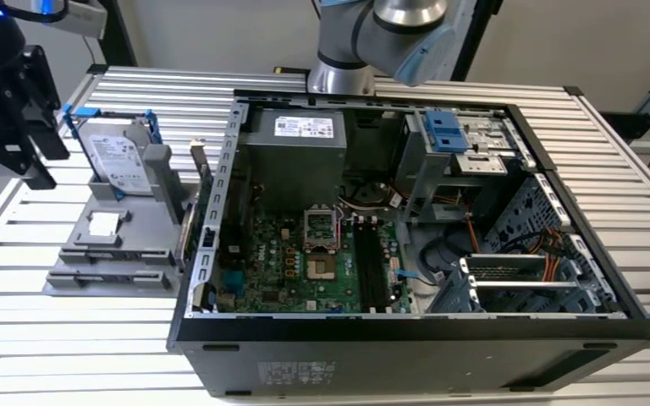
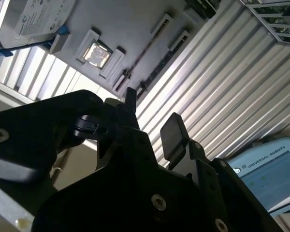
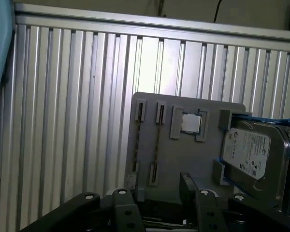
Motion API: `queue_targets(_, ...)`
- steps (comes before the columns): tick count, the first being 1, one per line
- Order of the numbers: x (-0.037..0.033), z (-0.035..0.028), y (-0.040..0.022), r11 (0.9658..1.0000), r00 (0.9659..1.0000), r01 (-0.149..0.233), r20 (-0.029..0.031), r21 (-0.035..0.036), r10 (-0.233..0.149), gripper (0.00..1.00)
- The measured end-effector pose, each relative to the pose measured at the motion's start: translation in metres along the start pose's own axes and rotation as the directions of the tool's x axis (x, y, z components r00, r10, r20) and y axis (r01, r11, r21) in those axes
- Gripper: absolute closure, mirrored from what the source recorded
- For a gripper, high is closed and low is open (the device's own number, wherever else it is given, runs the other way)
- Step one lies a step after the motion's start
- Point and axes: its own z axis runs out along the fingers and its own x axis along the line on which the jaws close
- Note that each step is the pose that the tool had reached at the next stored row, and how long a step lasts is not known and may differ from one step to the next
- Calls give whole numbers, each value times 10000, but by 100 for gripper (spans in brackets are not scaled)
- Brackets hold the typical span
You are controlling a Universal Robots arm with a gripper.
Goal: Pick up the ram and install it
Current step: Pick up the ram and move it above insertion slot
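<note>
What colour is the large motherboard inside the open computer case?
Green. The motherboard shows best in the exterior view.

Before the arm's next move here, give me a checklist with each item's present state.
1. Claw open and empty: ok, fingers apart with nothing between.
2. Ram available: ok, standing on edge in the gray fixture.
3. Claw lined up over the ram: not ok, it hangs off to the exterior view's left of the fixture.
4. Computer case open: ok, motherboard exposed.
5. Black memory slots free: ok, they look empty.
6. Slot latches open: cannot tell.
</note>
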Motion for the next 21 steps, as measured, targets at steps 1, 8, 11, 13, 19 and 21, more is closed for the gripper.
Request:
queue_targets(1, 1, 4, 0, 10000, 10000, 48, 0, -3, -48, 0)
queue_targets(8, 60, 112, 0, 10000, 10000, 84, 2, -3, -84, 0)
queue_targets(11, 121, 166, 2, 10000, 10000, 84, 3, -2, -84, 0)
queue_targets(13, 161, 201, 5, 10000, 10000, 84, 2, -3, -84, 0)
queue_targets(19, 271, 309, 13, 10000, 10000, 4, 0, 34, -4, 0)
queue_targets(21, 277, 340, 15, 9998, 9999, -166, -2, 66, 166, 0)
